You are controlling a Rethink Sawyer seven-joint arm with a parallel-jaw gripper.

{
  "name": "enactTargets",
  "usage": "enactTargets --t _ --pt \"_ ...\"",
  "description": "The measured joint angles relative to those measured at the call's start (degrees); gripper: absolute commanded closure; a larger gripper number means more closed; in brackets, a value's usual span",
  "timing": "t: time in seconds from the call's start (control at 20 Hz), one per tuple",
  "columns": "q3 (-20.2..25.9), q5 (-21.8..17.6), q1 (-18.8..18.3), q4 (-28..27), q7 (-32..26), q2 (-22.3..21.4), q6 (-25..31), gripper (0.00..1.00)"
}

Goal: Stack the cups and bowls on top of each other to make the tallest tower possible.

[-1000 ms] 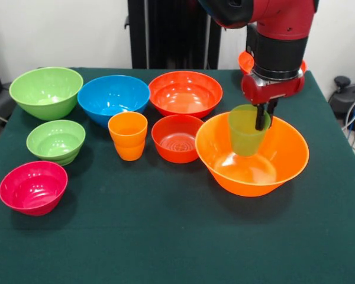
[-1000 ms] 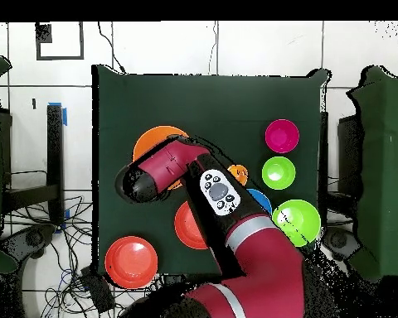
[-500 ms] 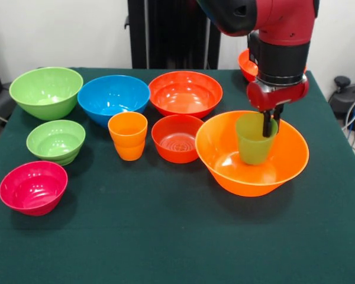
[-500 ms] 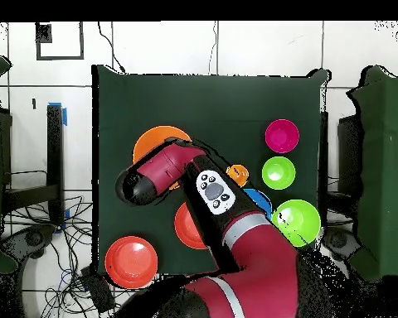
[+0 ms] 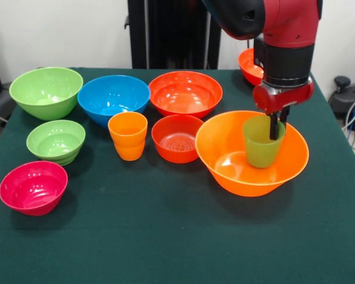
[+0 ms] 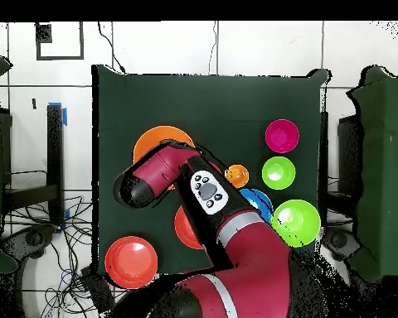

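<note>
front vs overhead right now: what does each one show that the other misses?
Front only: the translucent green plastic cup inside the largest orange plastic bowl, with the gripper shut on its rim; overhead, the arm covers both cup and gripper.

Overhead only: more of the red arm, the floor cables and the tables on either side.

Both: the largest orange bowl, the pink plastic bowl and the orange plastic cup on the green table.
</note>
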Motion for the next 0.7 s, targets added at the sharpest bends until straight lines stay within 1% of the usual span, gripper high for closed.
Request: enactTargets --t 0.35,0.45,0.7 --pt "-0.78 -0.12 1.65 0.04 0.0 -0.48 0.0 1.0" --pt "-1.07 -0.73 2.33 0.05 0.0 -0.77 0.0 1.0" --pt "-1.21 -1.65 2.73 0.07 0.0 -1.22 -0.01 1.0"
